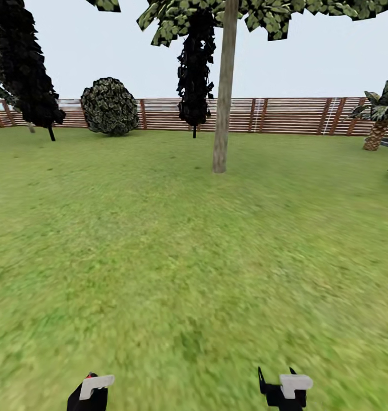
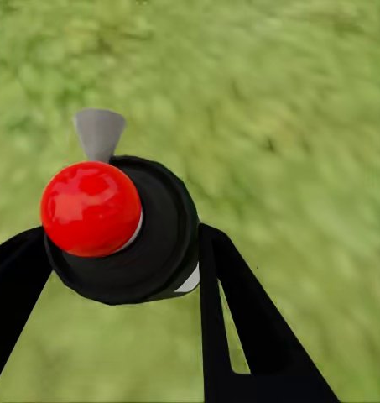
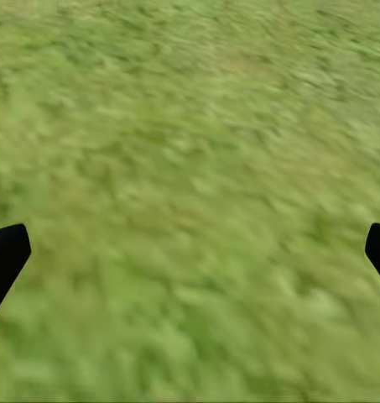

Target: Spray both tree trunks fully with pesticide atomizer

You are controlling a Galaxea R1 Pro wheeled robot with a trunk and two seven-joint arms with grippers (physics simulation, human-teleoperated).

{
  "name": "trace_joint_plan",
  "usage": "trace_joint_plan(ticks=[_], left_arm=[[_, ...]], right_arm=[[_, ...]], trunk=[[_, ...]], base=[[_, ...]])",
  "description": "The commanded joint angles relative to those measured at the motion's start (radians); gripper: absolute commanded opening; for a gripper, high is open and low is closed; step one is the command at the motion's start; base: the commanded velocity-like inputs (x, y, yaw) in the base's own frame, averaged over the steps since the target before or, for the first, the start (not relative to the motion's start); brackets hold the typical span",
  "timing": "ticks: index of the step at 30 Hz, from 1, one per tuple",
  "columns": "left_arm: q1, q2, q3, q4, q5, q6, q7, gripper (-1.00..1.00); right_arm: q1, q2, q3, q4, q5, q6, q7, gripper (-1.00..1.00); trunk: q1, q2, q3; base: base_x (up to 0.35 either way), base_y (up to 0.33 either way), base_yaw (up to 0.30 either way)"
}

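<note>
Since the atomizer is already gripped, step in hand: close in on the tree trunk (image 1: 223, 103), which stands well ahead across the grass (image 1: 188, 257).
Method: judged best to stop near, aim the grey nozzle at the bark, and work from base upward.
Left pincer (image 1: 91, 391): clamped around the atomizer (image 2: 122, 231), a black body with a red knob.
Right pincer (image 1: 288, 388): spread wide, nothing in it.
Risk: spraying from this far away would likely miss.
Count, pale trunks: one.
Count, atomizers: one.
Count, pincers: two.
Count, round bushes (image 1: 109, 107): one.
Count, fences (image 1: 285, 114): one.
</note>
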Motion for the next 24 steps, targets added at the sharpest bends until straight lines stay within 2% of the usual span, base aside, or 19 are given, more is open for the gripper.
trace_joint_plan(ticks=[1,24], left_arm=[[0.000,0.000,0.000,0.000,0.000,0.000,0.000,-1.00],[0.000,0.000,0.000,0.000,0.000,-0.001,0.000,-1.00]], right_arm=[[0.000,0.000,0.000,0.000,0.000,0.000,0.000,1.00],[0.000,0.000,0.000,0.000,0.000,-0.001,0.000,1.00]], trunk=[[0.000,0.000,0.000],[0.000,0.000,0.000]], base=[[0.339,0.000,0.000],[0.339,0.000,0.000]])
